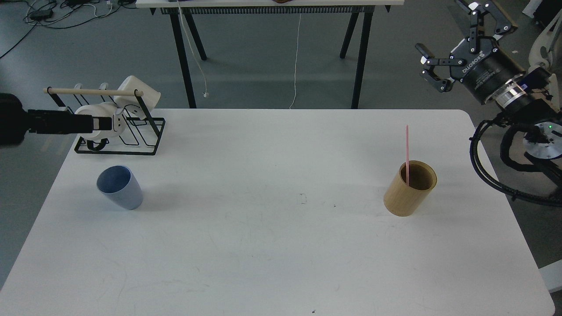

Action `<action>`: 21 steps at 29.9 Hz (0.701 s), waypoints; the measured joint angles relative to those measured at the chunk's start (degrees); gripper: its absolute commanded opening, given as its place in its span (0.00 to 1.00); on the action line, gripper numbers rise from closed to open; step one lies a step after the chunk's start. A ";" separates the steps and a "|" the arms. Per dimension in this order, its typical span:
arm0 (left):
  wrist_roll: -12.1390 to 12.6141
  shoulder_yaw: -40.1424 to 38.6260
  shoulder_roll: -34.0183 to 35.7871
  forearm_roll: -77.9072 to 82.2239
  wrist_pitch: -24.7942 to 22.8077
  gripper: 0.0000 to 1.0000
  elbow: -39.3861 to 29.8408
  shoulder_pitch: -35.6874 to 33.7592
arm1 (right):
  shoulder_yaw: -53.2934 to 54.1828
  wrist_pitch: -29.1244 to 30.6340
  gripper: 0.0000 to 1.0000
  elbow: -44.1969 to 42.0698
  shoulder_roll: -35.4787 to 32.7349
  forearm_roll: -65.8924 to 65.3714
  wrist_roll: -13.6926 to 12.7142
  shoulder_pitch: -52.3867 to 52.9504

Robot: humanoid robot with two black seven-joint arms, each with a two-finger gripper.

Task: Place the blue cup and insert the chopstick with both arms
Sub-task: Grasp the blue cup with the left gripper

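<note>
The blue cup (119, 188) stands upright on the white table (281, 263), at its left side. The pink chopstick (407, 151) stands upright inside the tan cylindrical holder (410, 189) on the right side. My left gripper (104, 123) comes in high from the left edge, in front of the mug rack and above and behind the cup; it is seen side-on as one dark bar. My right gripper (448, 33) is open and empty, high up beyond the table's far right corner, well above and behind the holder.
A black wire rack (131, 145) with a pale wooden rod and white mugs (140, 94) stands at the far left corner, right behind my left gripper. A black-legged table (272, 3) stands beyond the far edge. Cables hang by my right arm.
</note>
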 measured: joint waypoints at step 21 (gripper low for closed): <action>0.02 2.65 -20.76 5.10 4.69 1.00 27.02 11.86 | -0.47 0.00 0.99 -0.84 -0.07 -0.11 -0.01 -0.09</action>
